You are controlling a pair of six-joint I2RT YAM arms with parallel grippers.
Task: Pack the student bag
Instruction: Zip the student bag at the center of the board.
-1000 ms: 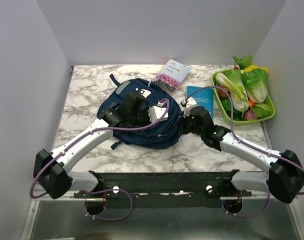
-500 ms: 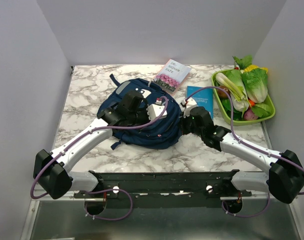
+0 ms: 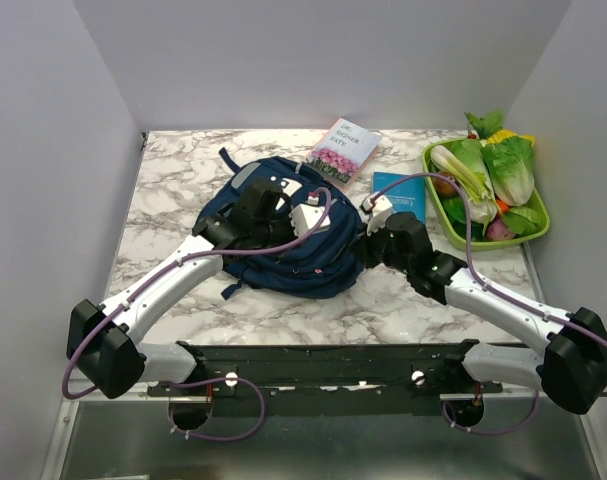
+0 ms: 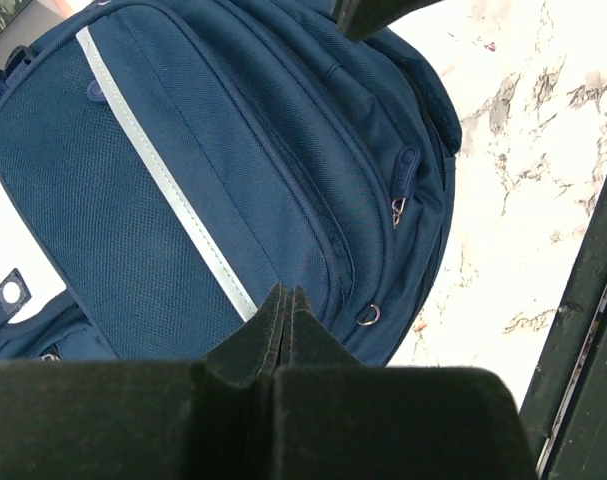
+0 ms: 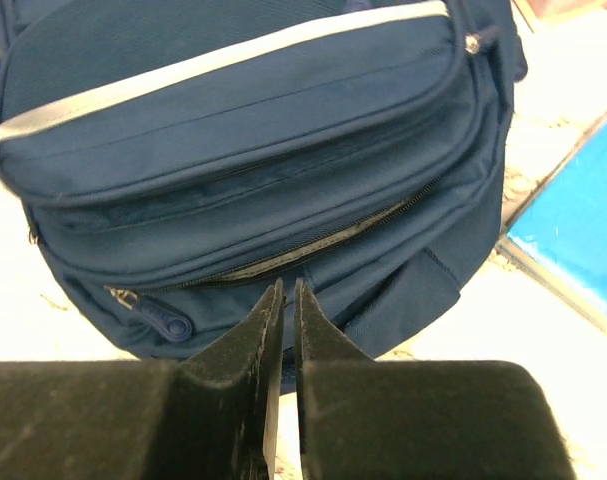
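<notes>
Navy student bag (image 3: pixel 318 270) half-hidden under both arms; left gripper (image 4: pixel 285 292) closed, right gripper (image 5: pixel 286 285) slightly open.

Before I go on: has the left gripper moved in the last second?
Yes, slightly. In the top view the left gripper has crept toward the table's far edge, over the student bag, judged against the flowered book.
</notes>
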